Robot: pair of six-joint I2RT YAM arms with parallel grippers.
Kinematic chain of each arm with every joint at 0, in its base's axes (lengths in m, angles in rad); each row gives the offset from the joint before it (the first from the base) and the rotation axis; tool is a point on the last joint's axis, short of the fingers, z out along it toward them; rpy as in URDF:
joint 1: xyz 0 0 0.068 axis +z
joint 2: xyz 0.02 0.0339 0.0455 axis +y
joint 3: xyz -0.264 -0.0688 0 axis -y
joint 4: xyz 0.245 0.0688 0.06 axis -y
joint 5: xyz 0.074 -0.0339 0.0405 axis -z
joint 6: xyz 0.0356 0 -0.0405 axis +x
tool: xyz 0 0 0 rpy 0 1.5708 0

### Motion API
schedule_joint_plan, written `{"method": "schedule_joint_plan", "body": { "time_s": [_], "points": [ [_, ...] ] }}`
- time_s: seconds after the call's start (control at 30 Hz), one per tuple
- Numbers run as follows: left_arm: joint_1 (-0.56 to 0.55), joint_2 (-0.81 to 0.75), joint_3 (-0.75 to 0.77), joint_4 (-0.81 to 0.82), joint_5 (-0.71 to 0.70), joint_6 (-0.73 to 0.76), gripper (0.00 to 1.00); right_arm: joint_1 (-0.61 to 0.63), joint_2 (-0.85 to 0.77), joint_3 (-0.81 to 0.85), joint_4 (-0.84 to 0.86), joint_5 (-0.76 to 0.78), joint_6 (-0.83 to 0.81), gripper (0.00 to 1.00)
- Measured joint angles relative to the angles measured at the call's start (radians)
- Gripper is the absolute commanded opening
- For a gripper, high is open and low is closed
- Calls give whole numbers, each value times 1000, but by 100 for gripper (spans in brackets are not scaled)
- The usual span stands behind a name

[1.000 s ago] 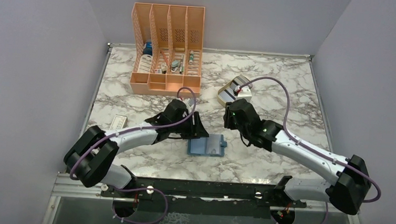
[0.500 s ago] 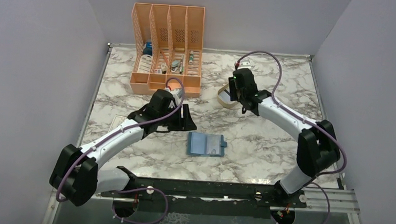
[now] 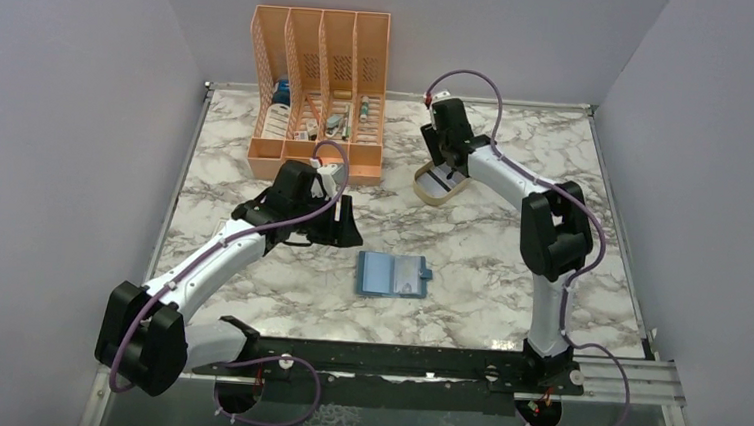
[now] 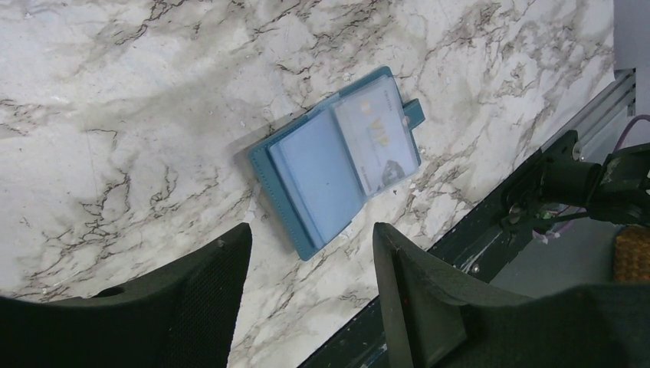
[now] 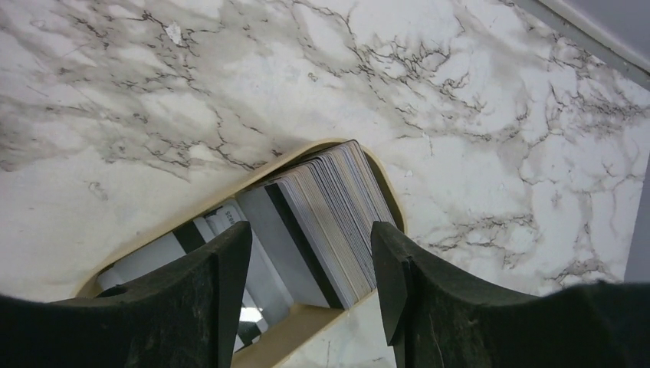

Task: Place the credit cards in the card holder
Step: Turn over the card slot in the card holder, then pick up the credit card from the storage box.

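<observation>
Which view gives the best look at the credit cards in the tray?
Right wrist: the credit cards fill mid-frame, a leaning stack in the beige tray, stripes visible. Top external shows them tiny inside the tray. Left wrist shows none of that stack, only the card holder.

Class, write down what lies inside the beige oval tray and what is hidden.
A stack of credit cards, grey and pale with dark stripes, leans inside the tray. The floor beneath them and one end, behind the right end effector, are covered.
</observation>
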Motion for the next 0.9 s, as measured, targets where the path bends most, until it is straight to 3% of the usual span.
{"method": "schedule_joint_plan", "body": {
  "time_s": [0.3,0.63,0.9],
  "points": [
    [24,0,0,-3,48,23,62,-13,103,85,-74,20,-84,59],
    [33,0,0,-5,68,27,62,-26,108,80,-84,29,-117,47],
    [39,0,0,-6,69,27,62,-31,108,79,-85,31,-119,47]
  ]
}}
